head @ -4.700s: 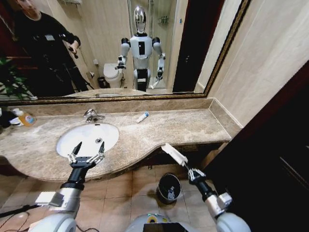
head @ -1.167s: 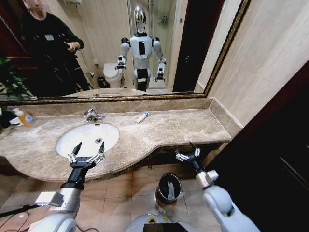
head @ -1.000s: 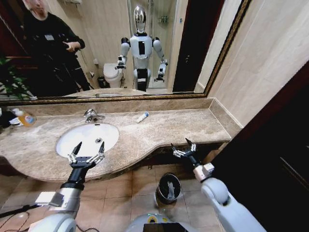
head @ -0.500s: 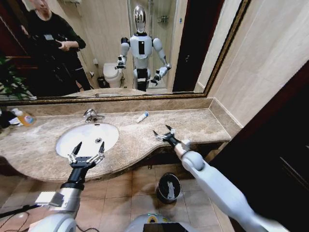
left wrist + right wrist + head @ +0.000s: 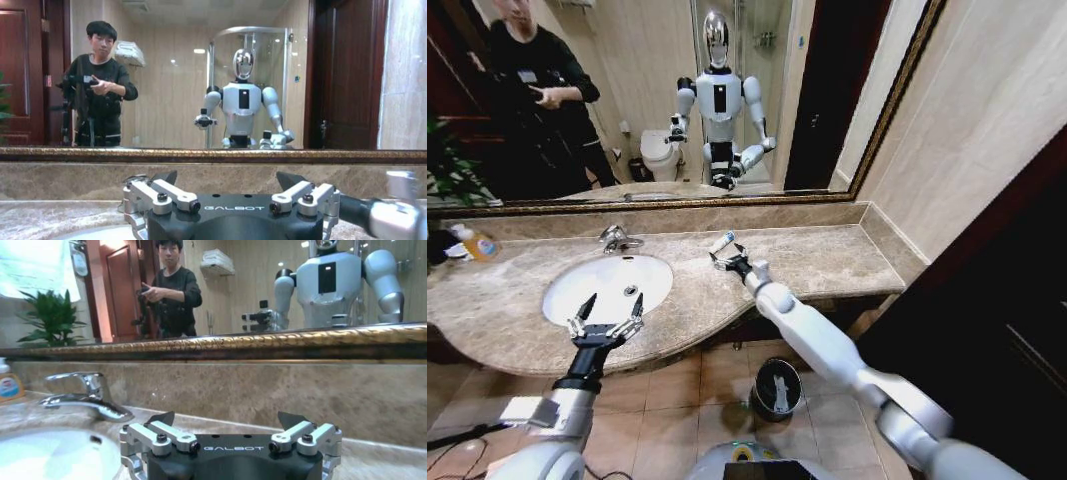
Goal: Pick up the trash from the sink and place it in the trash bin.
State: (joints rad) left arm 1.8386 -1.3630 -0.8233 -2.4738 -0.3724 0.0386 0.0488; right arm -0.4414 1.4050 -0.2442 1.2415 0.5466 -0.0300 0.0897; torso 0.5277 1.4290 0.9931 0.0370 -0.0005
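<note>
Marble counter (image 5: 827,255): right tool (image 5: 724,259) hides tube's end.

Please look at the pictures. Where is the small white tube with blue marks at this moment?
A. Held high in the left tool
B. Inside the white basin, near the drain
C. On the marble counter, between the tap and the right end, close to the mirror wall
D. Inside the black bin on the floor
C: the small white tube lies on the marble counter near the mirror wall, with the open right tool just in front of it.
</note>
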